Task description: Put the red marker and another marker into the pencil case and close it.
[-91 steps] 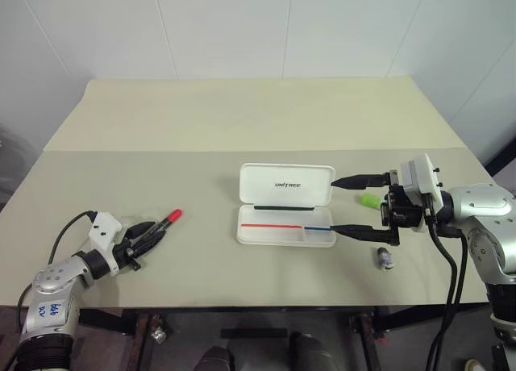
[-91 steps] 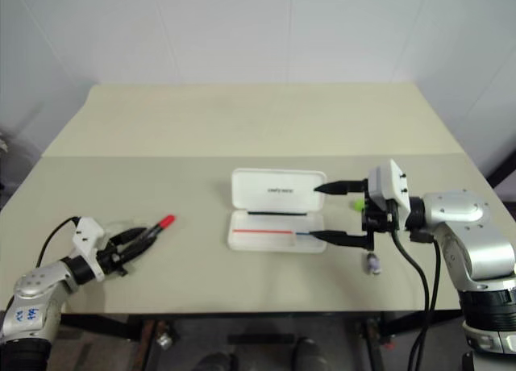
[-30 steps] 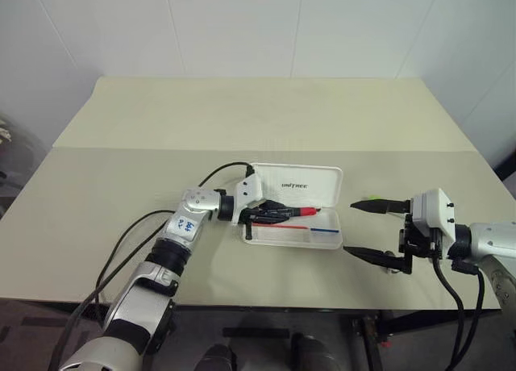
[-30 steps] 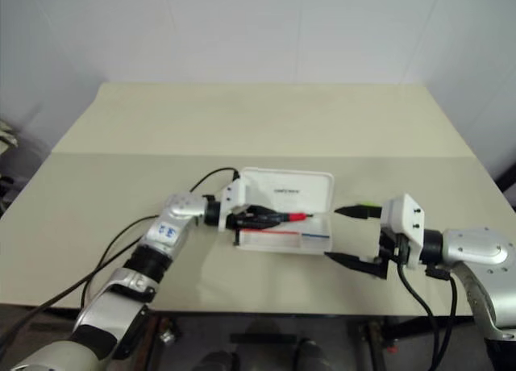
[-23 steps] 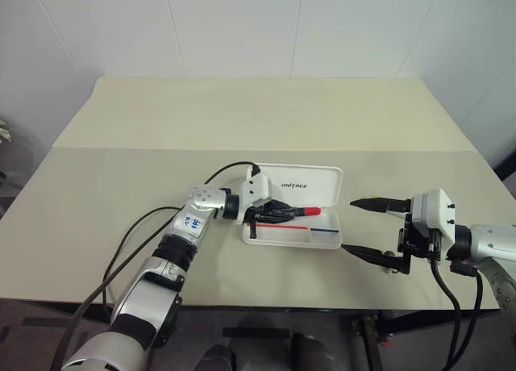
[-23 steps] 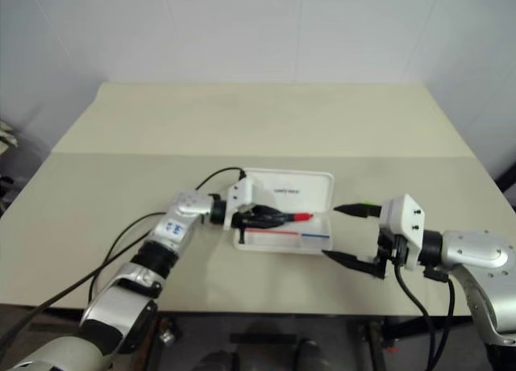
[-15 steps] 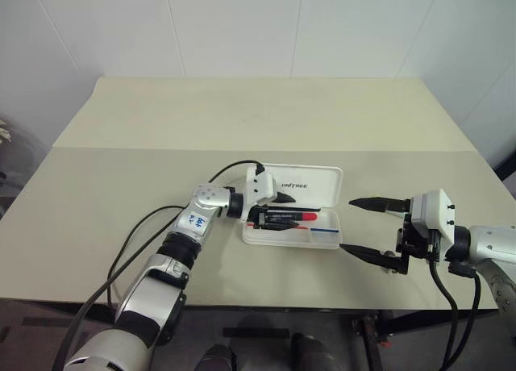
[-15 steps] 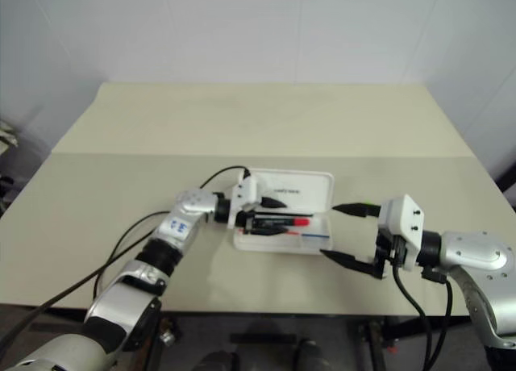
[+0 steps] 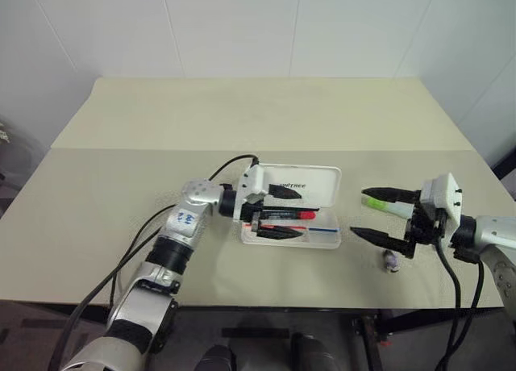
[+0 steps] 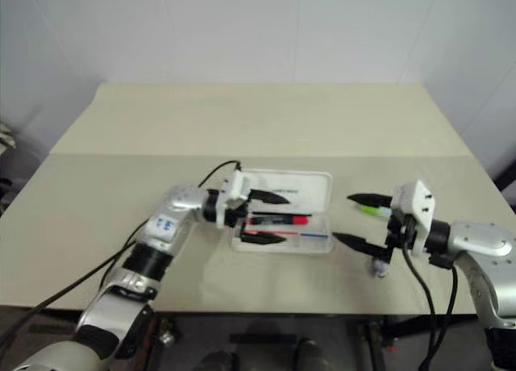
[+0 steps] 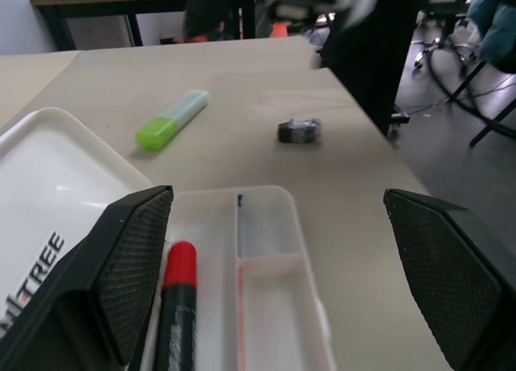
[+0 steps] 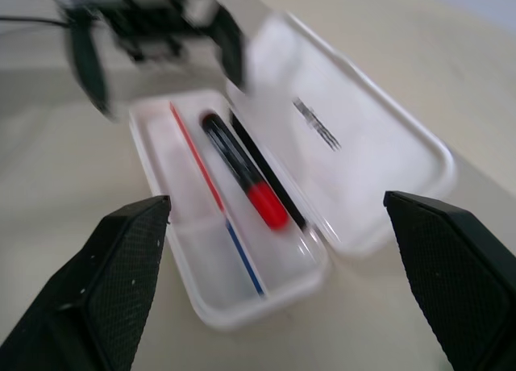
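The pencil case [image 9: 292, 207] lies open near the middle of the tabletop [image 9: 242, 121], a little toward its front edge. It is a flat, hard white shell with rounded corners and a glossy finish. Its lid is folded back toward the far edge, and small black lettering shows on the lid's inner face. The tray has thin walls, a divider that sets off a smaller compartment at its right end, and a red-and-blue stripe along its floor.

The red marker [image 9: 288, 215] lies lengthwise in the tray's long compartment: a slim black barrel with a bright red, smooth cap that points toward the right edge of the tabletop.

My left gripper [image 9: 280, 213] hovers over the left part of the case with its two black, finely ribbed fingers spread wide, one over the lid and one over the tray, and the red marker lying ungripped between them.

The light-green marker [image 9: 380, 203], short and stubby with a vivid green end and a paler translucent body, lies on the matte beige tabletop between the case and the right edge. My right gripper [image 9: 373, 214] is spread wide and empty, with its far finger over that marker. A small dark object [image 9: 391, 261] sits near the front edge below it.
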